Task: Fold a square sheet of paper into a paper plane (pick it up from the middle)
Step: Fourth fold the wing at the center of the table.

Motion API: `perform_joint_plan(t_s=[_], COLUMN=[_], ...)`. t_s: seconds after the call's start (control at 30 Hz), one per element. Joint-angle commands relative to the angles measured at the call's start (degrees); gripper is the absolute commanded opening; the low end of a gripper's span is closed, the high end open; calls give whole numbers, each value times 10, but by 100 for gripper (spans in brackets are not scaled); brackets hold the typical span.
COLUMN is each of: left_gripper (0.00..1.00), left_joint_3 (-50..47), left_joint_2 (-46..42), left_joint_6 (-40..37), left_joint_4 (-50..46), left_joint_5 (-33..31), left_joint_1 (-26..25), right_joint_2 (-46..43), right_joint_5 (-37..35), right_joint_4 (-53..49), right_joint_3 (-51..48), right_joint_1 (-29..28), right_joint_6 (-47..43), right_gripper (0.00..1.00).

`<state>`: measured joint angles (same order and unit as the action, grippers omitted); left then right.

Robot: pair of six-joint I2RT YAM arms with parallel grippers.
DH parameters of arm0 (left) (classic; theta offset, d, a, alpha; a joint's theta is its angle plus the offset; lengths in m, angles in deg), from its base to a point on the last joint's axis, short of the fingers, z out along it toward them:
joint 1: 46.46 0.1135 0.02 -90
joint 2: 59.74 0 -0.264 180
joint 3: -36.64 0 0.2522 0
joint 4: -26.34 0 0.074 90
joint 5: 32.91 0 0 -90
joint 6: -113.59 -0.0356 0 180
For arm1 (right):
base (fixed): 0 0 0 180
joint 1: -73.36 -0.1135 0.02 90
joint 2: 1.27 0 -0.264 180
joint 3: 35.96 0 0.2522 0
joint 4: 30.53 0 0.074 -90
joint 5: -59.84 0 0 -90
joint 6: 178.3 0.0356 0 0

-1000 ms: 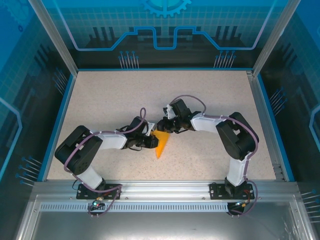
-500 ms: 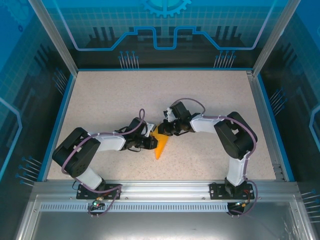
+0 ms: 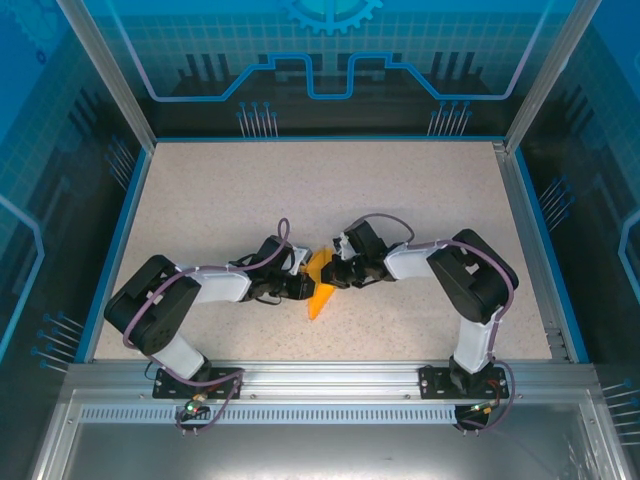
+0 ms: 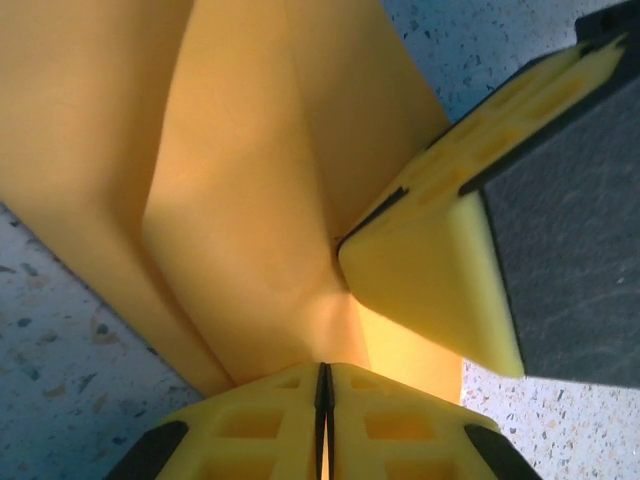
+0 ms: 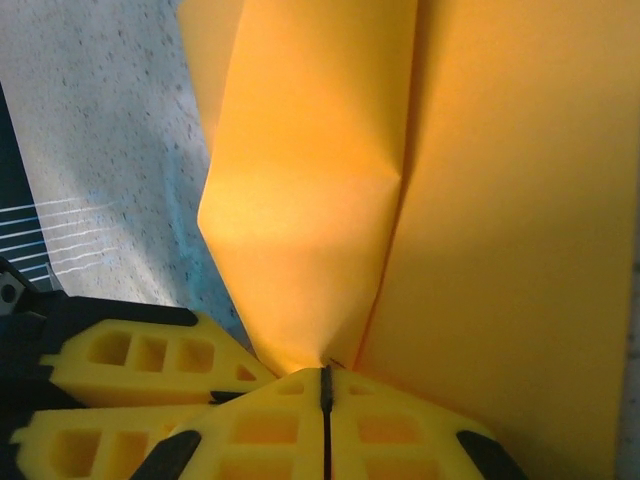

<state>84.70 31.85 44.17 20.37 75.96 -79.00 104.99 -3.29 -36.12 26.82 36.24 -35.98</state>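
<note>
There is one desk (image 3: 250,190), and on it lies one plane (image 3: 319,287), a single folded piece of orange-yellow paper. I count two arms, one left arm (image 3: 205,288) and one right arm (image 3: 465,275), and each arm carries one purple cable, so there are two cables (image 3: 383,216). There are two claws, the left claw (image 3: 300,286) and the right claw (image 3: 338,276). Each claw has two yellow fingers (image 4: 250,420), four in all. The left wrist view shows three fingers; the right wrist view shows four.
</note>
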Motion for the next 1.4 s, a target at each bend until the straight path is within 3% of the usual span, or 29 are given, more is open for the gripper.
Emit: perform_joint_plan(t_s=[0.0,0.3,0.6,0.87,1.37], left_gripper=[12,12,21,29,29], left_joint_3=[-11,-12,6,48,102], left_joint_2=[3,-9,-44,-71,23], left_joint_6=[-6,0,21,27,13], left_joint_4=[-9,-10,-23,-71,-87], left_joint_5=[9,18,29,6,-8], left_joint_1=[-4,-5,-5,5,16], right_joint_2=[-12,4,20,19,24], right_joint_5=[-4,-16,-48,-59,-53], right_joint_4=[38,31,-35,-33,-11], right_joint_3=[-11,-8,0,-8,-14], right_joint_1=[-9,-12,-23,-30,-36], right_joint_6=[29,22,-29,-41,-52], right_gripper=[7,7,7,6,7])
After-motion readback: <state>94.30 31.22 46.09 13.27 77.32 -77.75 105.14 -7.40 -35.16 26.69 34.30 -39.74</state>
